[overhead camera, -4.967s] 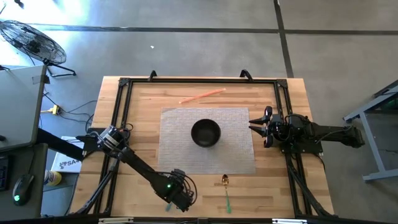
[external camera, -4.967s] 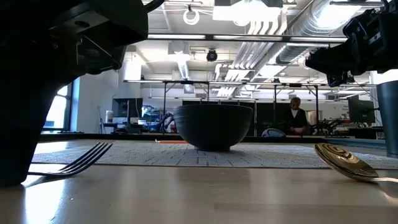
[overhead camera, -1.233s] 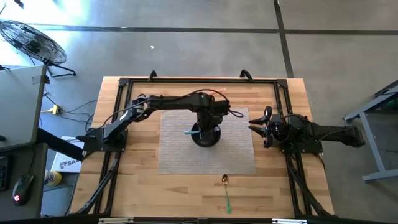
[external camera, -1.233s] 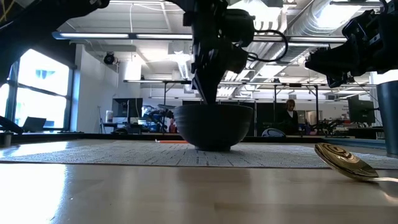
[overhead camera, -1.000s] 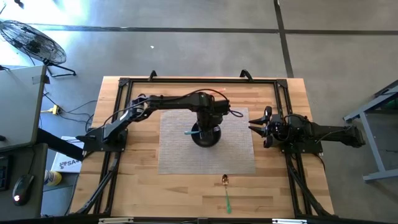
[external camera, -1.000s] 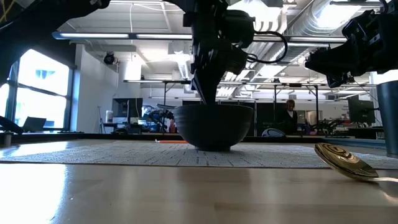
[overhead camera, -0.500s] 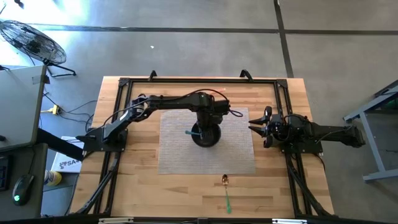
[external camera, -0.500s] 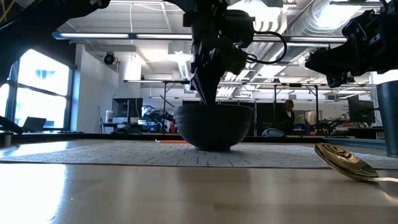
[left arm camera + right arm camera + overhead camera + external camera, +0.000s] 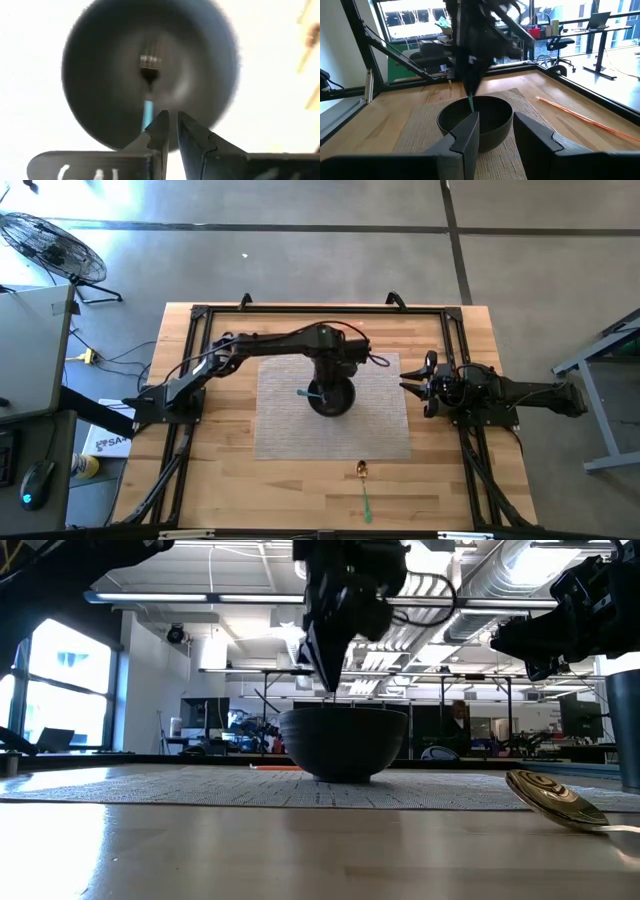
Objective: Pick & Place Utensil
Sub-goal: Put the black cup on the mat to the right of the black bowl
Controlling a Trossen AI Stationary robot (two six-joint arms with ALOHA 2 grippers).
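A dark bowl (image 9: 330, 394) (image 9: 343, 743) sits in the middle of a grey woven placemat (image 9: 290, 430). A fork (image 9: 149, 64) with a blue handle (image 9: 304, 392) lies in the bowl, tines on its bottom and handle leaning on the rim on the table's left side. My left gripper (image 9: 171, 116) (image 9: 330, 688) hovers just above the bowl, pointing down; it is open by a narrow gap, with the handle beside its fingers, not between them. My right gripper (image 9: 408, 380) (image 9: 495, 125) waits open at the mat's right edge. A gold spoon (image 9: 364, 485) (image 9: 553, 800) lies near the near edge.
An orange stick (image 9: 325, 333) (image 9: 580, 118) lies on the wood beyond the mat's far edge. A black frame (image 9: 200, 315) runs round the tabletop. Bare wood shows left of the mat and along the near edge beside the spoon.
My left gripper has risen and moved from near the table's near edge to over the bowl. The fork has gone from the table into the bowl, with its handle on the rim.
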